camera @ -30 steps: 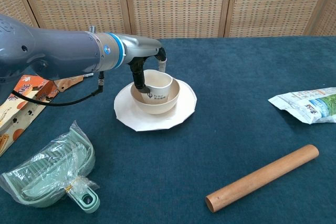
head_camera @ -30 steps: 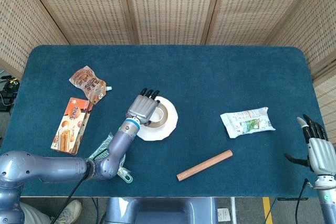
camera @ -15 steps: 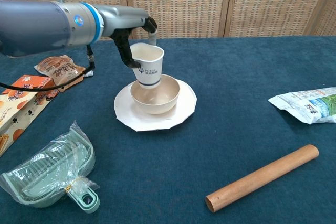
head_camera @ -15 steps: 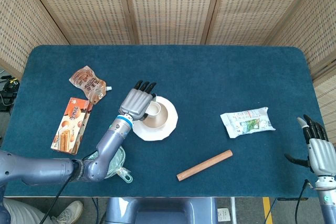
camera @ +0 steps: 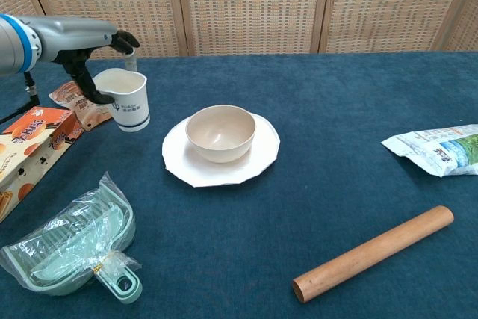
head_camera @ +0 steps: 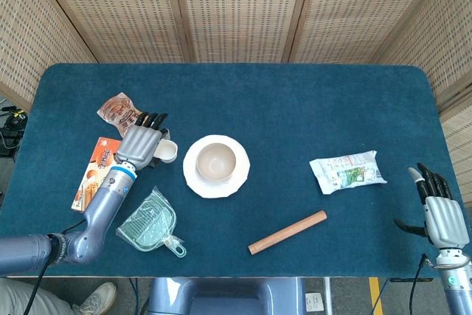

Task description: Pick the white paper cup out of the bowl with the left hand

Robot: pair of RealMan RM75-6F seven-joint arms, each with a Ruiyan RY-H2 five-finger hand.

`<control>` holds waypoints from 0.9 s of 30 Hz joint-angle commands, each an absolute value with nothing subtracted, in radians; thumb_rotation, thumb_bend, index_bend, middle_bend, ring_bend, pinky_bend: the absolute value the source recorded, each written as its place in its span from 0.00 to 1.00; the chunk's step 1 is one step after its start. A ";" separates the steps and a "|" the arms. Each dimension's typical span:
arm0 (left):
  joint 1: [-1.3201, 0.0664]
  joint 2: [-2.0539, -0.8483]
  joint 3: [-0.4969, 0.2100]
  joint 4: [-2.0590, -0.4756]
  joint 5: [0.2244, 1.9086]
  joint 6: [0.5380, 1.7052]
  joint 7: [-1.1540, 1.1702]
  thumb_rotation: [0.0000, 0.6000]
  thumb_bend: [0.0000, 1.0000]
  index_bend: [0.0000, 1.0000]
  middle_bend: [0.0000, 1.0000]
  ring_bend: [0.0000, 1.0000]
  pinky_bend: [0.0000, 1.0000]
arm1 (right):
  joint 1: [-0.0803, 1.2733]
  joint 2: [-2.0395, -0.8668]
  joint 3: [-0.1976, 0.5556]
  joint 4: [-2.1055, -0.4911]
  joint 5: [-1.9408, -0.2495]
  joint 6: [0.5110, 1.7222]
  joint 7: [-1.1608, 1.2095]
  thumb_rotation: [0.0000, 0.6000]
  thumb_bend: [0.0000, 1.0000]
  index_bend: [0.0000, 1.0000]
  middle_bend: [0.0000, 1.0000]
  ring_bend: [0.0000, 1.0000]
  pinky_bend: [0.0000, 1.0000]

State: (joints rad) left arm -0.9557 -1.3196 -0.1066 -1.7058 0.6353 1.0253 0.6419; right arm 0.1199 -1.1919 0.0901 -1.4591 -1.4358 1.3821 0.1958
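My left hand (head_camera: 140,144) (camera: 95,54) holds the white paper cup (camera: 126,101) (head_camera: 168,152) by its rim, upright and above the table, left of the bowl. The beige bowl (head_camera: 215,161) (camera: 220,131) sits with nothing in it on a white plate (head_camera: 237,178) (camera: 258,163) near the table's middle. My right hand (head_camera: 438,210) hangs open off the table's right front corner, fingers apart and holding nothing; only the head view shows it.
A brown snack pouch (head_camera: 122,112) and an orange biscuit box (head_camera: 97,175) lie close to the left hand. A green bagged scoop (head_camera: 150,223) (camera: 71,248) lies at front left. A wooden rod (head_camera: 287,232) (camera: 373,252) and a white-green packet (head_camera: 346,170) (camera: 437,149) lie to the right.
The left hand lifted the cup out of the bowl and carried it leftward, clear of the plate. The bowl now stands without the cup. The right hand barely moved.
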 commanded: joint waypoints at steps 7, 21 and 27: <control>-0.912 -1.354 -0.066 -1.658 0.672 1.001 0.600 1.00 0.36 0.42 0.00 0.00 0.00 | 0.116 -1.188 0.089 -1.468 -1.446 1.397 0.198 1.00 0.13 0.00 0.00 0.00 0.00; -0.863 -1.335 -0.041 -1.715 0.687 1.052 0.611 1.00 0.04 0.01 0.00 0.00 0.00 | 0.101 -1.176 0.079 -1.511 -1.480 1.444 0.163 1.00 0.13 0.00 0.00 0.00 0.00; -0.729 -1.251 -0.043 -1.836 0.926 1.255 0.455 1.00 0.04 0.00 0.00 0.00 0.00 | 0.095 -1.177 0.074 -1.523 -1.490 1.457 0.136 1.00 0.13 0.00 0.00 0.00 0.00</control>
State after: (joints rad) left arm -0.8113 -1.2997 -0.0457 -1.7698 0.7867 1.1363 0.5455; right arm 0.0958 -1.1758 0.0752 -1.5230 -1.4883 1.4565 0.1403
